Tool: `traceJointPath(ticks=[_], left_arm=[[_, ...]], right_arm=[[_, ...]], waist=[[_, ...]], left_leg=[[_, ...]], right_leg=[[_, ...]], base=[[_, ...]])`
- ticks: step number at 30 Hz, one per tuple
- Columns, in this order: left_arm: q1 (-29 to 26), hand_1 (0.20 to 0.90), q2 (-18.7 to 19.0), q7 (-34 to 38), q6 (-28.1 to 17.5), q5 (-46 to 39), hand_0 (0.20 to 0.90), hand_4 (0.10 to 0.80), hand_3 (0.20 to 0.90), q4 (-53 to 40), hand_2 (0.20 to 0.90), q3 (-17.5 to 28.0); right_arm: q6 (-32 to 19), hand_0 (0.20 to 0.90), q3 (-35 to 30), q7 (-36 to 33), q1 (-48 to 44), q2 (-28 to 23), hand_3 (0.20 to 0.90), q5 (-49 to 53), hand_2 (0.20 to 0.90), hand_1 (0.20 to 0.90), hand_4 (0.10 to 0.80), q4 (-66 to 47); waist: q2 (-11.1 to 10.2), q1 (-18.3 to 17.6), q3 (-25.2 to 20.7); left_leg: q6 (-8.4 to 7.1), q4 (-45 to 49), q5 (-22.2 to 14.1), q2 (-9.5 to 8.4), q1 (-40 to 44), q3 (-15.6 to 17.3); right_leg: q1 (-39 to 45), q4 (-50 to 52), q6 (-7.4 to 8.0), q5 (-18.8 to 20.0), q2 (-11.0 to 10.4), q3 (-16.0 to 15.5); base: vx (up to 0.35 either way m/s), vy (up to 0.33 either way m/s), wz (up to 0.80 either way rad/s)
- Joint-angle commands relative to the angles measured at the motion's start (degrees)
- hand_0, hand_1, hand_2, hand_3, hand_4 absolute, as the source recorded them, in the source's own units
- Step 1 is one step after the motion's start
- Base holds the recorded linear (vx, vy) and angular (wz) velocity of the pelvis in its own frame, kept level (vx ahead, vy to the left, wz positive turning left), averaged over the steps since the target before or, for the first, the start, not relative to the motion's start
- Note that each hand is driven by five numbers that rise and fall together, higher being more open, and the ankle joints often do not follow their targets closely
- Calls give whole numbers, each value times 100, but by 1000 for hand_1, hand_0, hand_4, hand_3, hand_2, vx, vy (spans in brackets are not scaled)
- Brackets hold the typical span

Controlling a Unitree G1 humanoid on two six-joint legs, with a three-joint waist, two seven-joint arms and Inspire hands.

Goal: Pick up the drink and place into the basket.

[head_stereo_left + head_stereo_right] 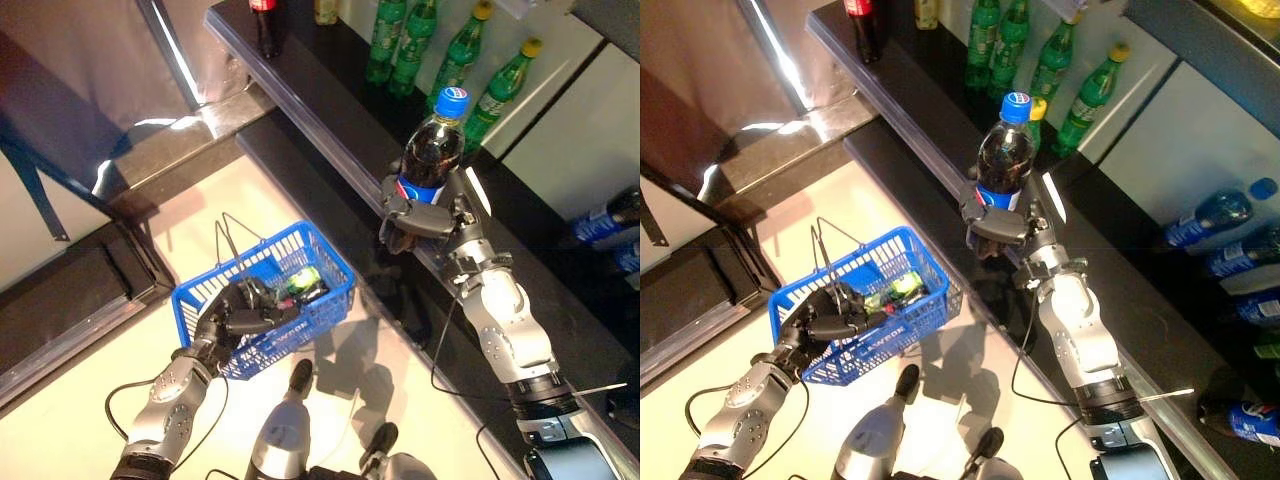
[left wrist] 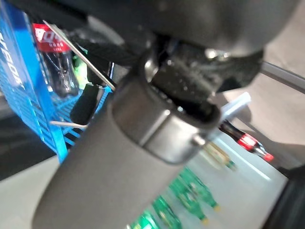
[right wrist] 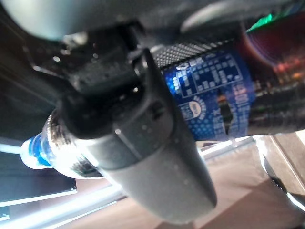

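Dark shelving [image 1: 330,120] runs diagonally across the scene above a pale floor, lined with green bottles [image 1: 400,40] along its back and a red-capped bottle [image 1: 264,20] at its far end. The right hand [image 1: 425,215] has its fingers curled round the middle of the drink [image 1: 432,150], a dark cola bottle with a blue cap and blue label, held upright just at the shelf's front edge; its wrist view confirms the thumb clamped across the label. Gripping the bottle round its middle probably keeps it steady for the carry.

The left hand [image 1: 240,315] holds the blue basket [image 1: 325,265] out over the floor, well apart from the drink, fingers curled over its near rim and wire handle [image 1: 235,240], apparently to keep the mouth open and level. Inside already lie a green item [image 1: 303,280] and, seen in the left wrist view, a clear bottle with a red label [image 2: 57,62]. These take up part of the basket floor, so the drink likely must go in beside them, clear of the raised handle.
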Motion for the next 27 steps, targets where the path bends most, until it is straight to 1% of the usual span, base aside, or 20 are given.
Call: traceJointPath(ticks=[1,2,3,4,9,13,21,27], left_arm=[[-482,300,180,-1057,-1193,-886,300,100,200,-1428,300,-150],[-482,300,180,-1057,-1193,-886,300,100,200,-1428,300,-150],[-585,300,283,-1259,-1137,-904,300,100,200,-1763,300,-217],[-657,300,341,-1274,-1131,-931,300,100,200,-1889,300,-271],[-907,300,459,-1495,-1122,-1040,300,100,200,-2272,300,-377],[-1102,300,521,-1700,-1118,-1038,300,100,200,-2527,300,-491],[-1246,300,538,-2104,-1054,-1208,300,100,200,-2799,300,-580],[-1397,300,475,-2297,-1029,-1317,300,100,200,-3001,300,-695]], right_arm=[[-766,300,459,35,-112,-5,200,77,300,300,100,-535],[-766,300,459,35,-112,-5,200,77,300,300,100,-535],[-701,300,549,17,-123,-26,200,77,300,300,100,-518],[-678,300,605,-8,-135,-28,200,66,300,300,100,-512],[-576,300,802,45,-156,10,200,27,300,300,100,-459],[-482,300,1063,34,-266,91,200,-97,300,300,100,-348],[-241,300,1335,-32,-449,153,200,-152,300,300,100,-204],[-189,300,1654,-17,-561,412,200,-250,300,300,100,122]], waist=[[-173,-33,-2315],[-173,-33,-2315],[-186,22,-2326],[-188,40,-2336],[-201,104,-2389],[-209,151,-2428],[-218,198,-2447],[-233,271,-2467]], left_leg=[[-206,-22,-471,401,403,480],[-206,-22,-471,401,403,480],[-202,-22,-475,382,403,431],[-199,-22,-477,373,402,415],[-182,-22,-500,334,406,353],[-165,-22,-516,289,407,291],[-155,-22,-516,272,403,264],[-146,-22,-520,265,409,271]], right_leg=[[-312,74,275,264,-423,-107],[-312,74,275,264,-423,-107],[-284,85,278,262,-431,-166],[-278,92,281,263,-436,-186],[-262,136,294,255,-466,-258],[-267,150,306,246,-461,-252],[-282,173,300,218,-442,-211],[-273,195,300,226,-472,-236]], base=[[7,4,12],[18,10,19],[21,13,21],[26,17,29],[25,14,14],[20,18,6],[9,20,5],[0,8,6]])
